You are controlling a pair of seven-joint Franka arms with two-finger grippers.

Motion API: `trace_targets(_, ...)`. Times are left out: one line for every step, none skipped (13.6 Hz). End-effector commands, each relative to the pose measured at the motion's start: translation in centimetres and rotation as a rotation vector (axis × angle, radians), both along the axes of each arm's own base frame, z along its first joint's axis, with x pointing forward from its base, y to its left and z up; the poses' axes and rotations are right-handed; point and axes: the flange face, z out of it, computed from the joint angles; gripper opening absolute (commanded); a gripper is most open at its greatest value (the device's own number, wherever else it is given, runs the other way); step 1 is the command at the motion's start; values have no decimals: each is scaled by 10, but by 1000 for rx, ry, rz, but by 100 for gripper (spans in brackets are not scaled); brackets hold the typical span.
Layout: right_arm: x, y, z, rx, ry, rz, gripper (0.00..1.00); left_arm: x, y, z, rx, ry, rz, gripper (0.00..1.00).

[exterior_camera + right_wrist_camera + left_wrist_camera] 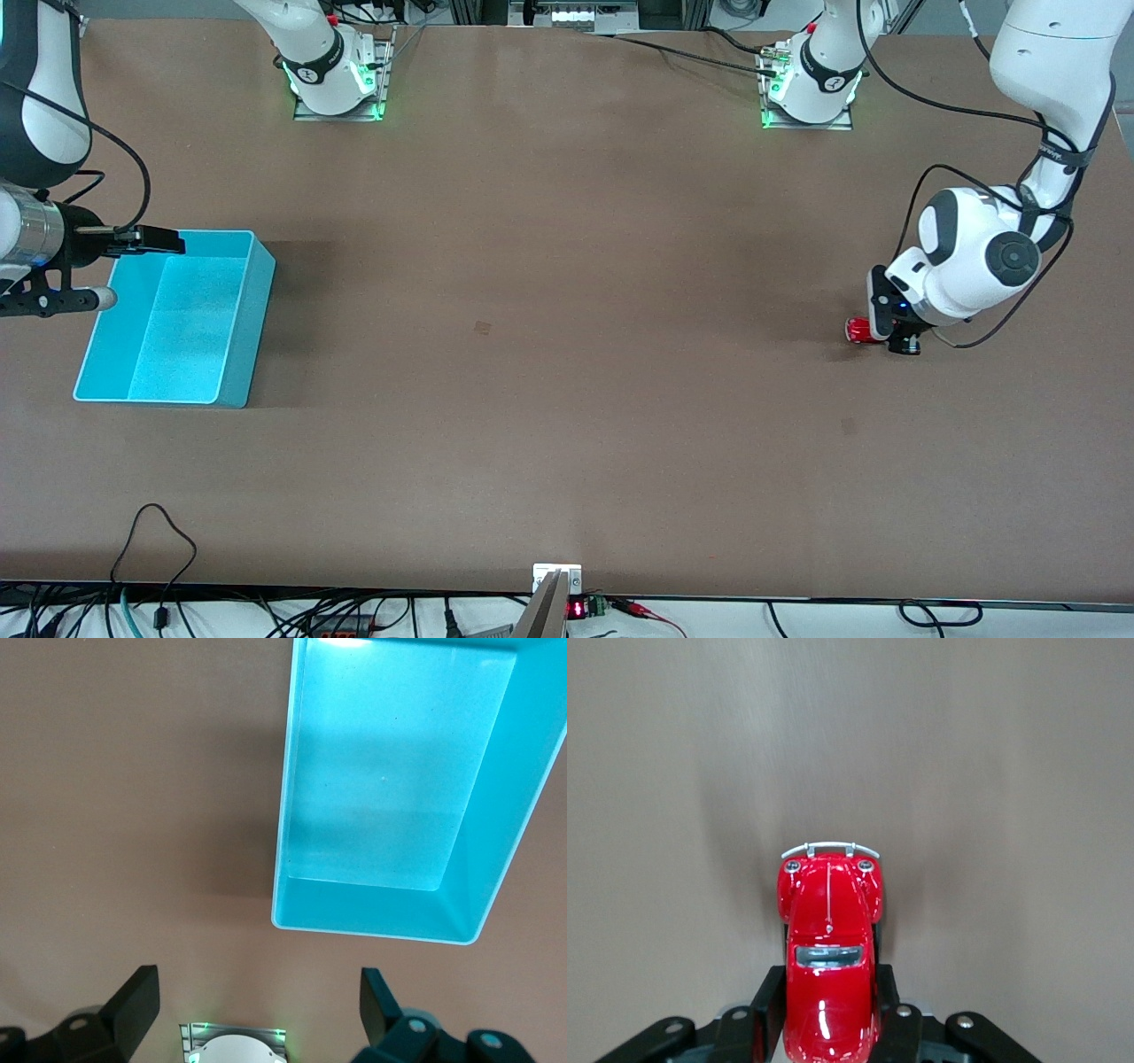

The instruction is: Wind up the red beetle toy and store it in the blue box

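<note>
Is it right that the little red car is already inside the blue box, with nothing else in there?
No. The left wrist view shows the red beetle toy pinched between the left gripper fingers over bare table. The blue box holds nothing at all.

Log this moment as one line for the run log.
left gripper: shut on red beetle toy, at table | right gripper: open, beside blue box | box: empty

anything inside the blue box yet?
No. The blue box shows only its bare floor; the right gripper is open by it. The red beetle toy sits clamped in the left gripper. Nothing there is hidden.
</note>
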Motion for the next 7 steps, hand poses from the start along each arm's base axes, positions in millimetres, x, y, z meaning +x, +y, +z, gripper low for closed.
trace_targets(-2,0,0,2,10,-7,100,-4,45,-17,-9,25,-55,36)
trace_targets(-2,-1,0,2,10,-8,100,-4,60,-13,-9,17,-70,36)
trace_targets(-2,-1,0,3,10,-7,100,-7,78,-12,-9,15,-69,36)
trace_targets(-3,-1,0,2,14,-8,100,-12,92,-14,-11,17,-55,39)
trace_targets(-3,-1,0,2,14,-8,100,-14,101,-12,-10,14,-41,50)
trace_targets(-3,-1,0,2,14,-8,100,-12,100,-7,-7,6,-42,88)
trace_targets(-3,-1,0,2,14,-8,100,-8,96,5,-1,-5,-53,100)
